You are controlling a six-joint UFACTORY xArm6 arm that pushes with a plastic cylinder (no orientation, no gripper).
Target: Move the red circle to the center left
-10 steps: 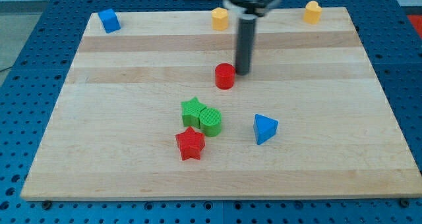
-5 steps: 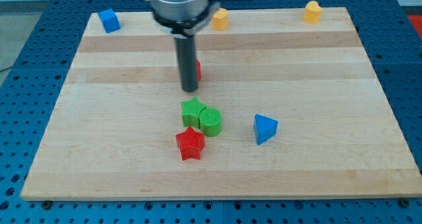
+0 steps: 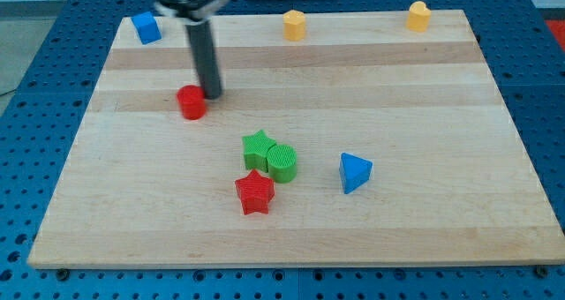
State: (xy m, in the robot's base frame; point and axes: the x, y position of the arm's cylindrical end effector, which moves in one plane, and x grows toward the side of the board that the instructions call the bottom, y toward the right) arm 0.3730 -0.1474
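Observation:
The red circle (image 3: 191, 101) lies on the wooden board (image 3: 424, 106), left of the middle and a little toward the view's top. My tip (image 3: 212, 95) stands right beside it, touching or nearly touching its right side. The rod rises straight up from there toward the view's top.
A green star (image 3: 258, 147) and a green cylinder (image 3: 282, 162) touch near the middle, with a red star (image 3: 255, 192) just below them. A blue triangle (image 3: 354, 172) lies to their right. A blue cube (image 3: 146, 26) and two yellow blocks (image 3: 294, 24) (image 3: 418, 16) sit along the top edge.
My tip has swept from the middle of the board to the view's left, and the red circle has slid left with it. The other blocks have not moved.

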